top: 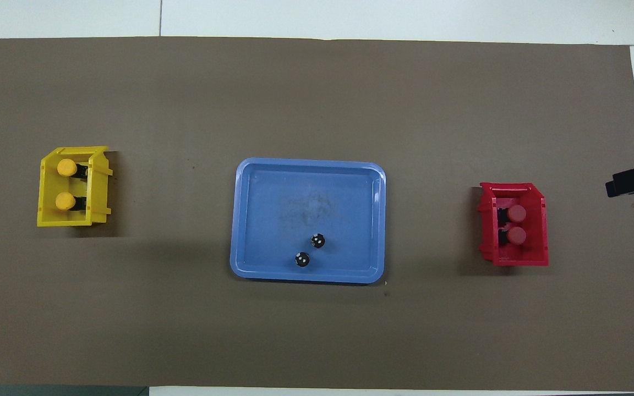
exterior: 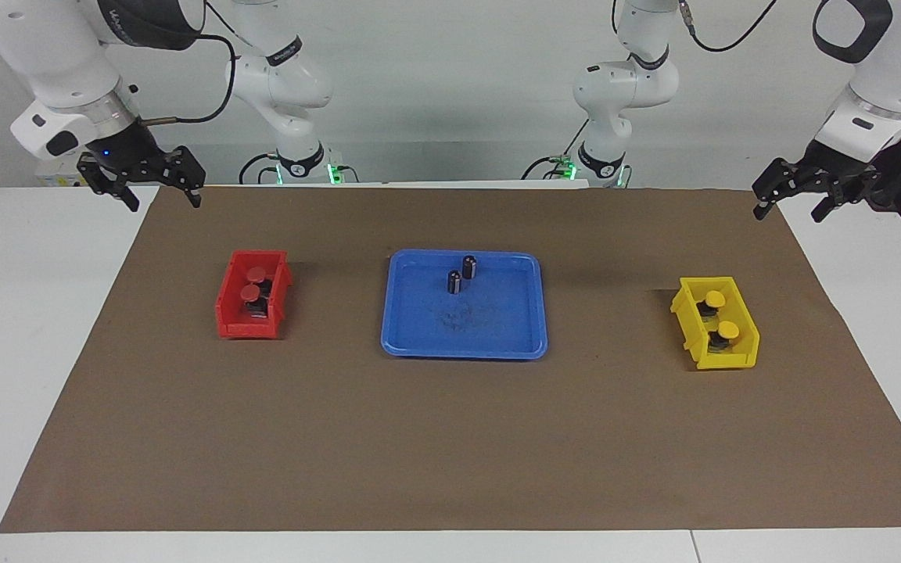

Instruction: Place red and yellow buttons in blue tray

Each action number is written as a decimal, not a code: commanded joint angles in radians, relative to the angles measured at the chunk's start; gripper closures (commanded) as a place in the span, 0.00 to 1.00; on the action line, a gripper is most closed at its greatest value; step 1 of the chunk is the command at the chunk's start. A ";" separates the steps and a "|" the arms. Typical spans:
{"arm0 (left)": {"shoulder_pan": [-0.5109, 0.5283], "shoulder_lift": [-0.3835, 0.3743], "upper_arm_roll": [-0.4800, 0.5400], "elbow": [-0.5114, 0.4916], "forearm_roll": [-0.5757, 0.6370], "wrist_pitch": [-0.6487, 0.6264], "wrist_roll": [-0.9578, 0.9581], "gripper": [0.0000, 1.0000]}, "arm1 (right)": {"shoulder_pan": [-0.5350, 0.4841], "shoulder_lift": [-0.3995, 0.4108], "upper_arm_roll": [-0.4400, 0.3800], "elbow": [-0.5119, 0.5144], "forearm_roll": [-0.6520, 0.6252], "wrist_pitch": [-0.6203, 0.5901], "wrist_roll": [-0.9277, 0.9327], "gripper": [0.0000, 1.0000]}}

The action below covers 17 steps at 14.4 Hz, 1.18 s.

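Buttons (exterior: 253, 283) in bins (exterior: 225, 301), beside tray (exterior: 403, 328)

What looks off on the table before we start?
Little. A scuffed grey smudge marks the blue tray floor, and two dark cylinders already stand upright inside it. The yellow bin and red bin sit slightly crooked.

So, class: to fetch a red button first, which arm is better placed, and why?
The right arm. The right gripper hangs at the table end where the red bin holds both red buttons; the left gripper waits by the yellow bin.
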 commanded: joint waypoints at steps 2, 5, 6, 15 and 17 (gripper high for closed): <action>0.001 -0.022 -0.001 -0.024 0.023 0.007 0.009 0.00 | -0.013 0.006 0.003 0.007 0.003 0.002 -0.018 0.00; 0.001 -0.022 -0.001 -0.025 0.023 0.007 0.009 0.00 | -0.012 0.006 0.003 0.007 0.003 0.002 -0.018 0.00; 0.001 -0.022 -0.001 -0.024 0.024 0.007 0.009 0.00 | -0.012 0.006 0.003 0.007 0.003 0.002 -0.018 0.00; 0.001 -0.022 -0.001 -0.024 0.023 0.007 0.009 0.00 | -0.024 -0.008 -0.006 -0.030 -0.005 0.043 -0.047 0.22; 0.001 -0.022 -0.001 -0.025 0.023 0.007 0.009 0.00 | -0.012 -0.072 0.000 -0.205 -0.006 0.216 -0.041 0.35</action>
